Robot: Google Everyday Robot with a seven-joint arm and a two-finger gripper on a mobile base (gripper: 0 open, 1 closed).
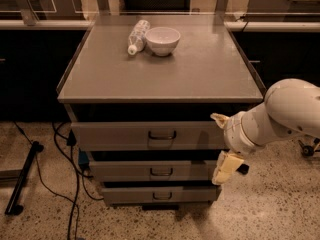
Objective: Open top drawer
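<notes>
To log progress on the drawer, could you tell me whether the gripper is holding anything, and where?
Nothing is held: the gripper hangs open at the top drawer's right end, away from its handle.

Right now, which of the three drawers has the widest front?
The top drawer, just under the cabinet top; the middle drawer and bottom drawer are narrower and shorter. The claw hangs by the top drawer's right end.

No legible text, label, brand, number or sign appears on the top drawer [125,135], bottle [137,35], bowl [162,40] or desk [200,74]. The tool [220,144] is at the drawer front's right end, fingers spread apart.
</notes>
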